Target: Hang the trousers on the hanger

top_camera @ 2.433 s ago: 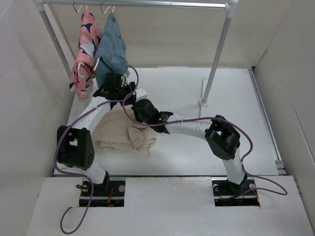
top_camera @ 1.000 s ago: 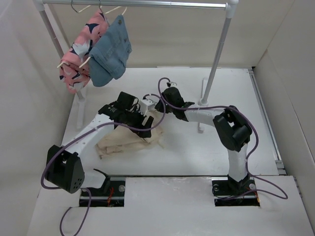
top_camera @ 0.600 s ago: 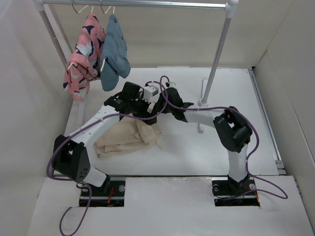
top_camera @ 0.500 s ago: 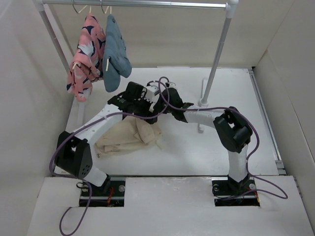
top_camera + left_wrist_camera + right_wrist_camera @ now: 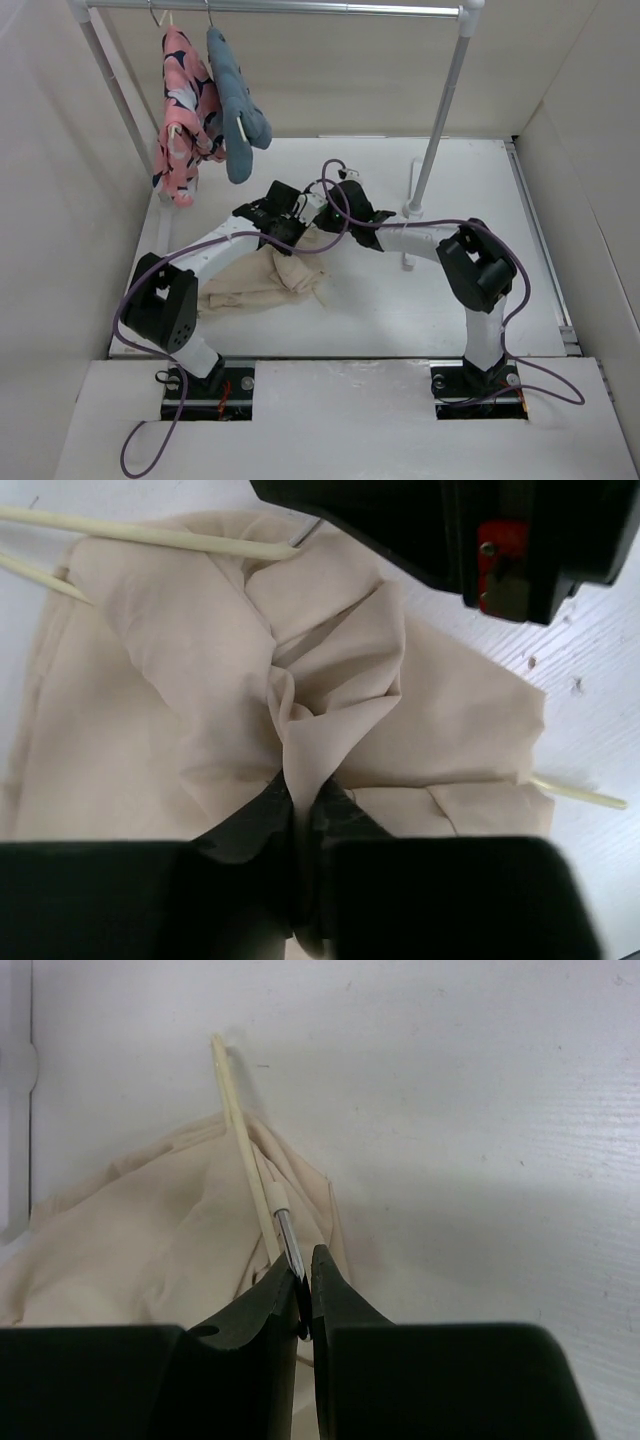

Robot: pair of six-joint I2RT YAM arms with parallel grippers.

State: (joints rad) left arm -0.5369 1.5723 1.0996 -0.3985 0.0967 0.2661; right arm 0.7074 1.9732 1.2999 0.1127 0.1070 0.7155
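Observation:
The beige trousers (image 5: 262, 283) lie crumpled on the table, one part drawn up toward both grippers. My left gripper (image 5: 302, 236) is shut on a raised fold of the trousers (image 5: 330, 680), pinched between its fingertips (image 5: 300, 798). My right gripper (image 5: 326, 230) is right beside it, shut on the metal hook shaft of the cream hanger (image 5: 242, 1135), held at its fingertips (image 5: 305, 1272). The hanger's thin arms (image 5: 150, 535) lie partly under the trousers (image 5: 140, 1240), one end sticking out at the right (image 5: 578, 793). The hanger is barely visible from above.
A grey metal rail (image 5: 300, 8) spans the back on two posts (image 5: 440, 110). A pink patterned garment (image 5: 185, 105) and a blue denim garment (image 5: 235, 110) hang at its left end. White walls close in on the left, right and back.
My right gripper has moved to the right, holding the hanger hook. My left gripper has swung in beside it, coming down open and then closing on the trouser cloth. The hung garments have swung on the rail.

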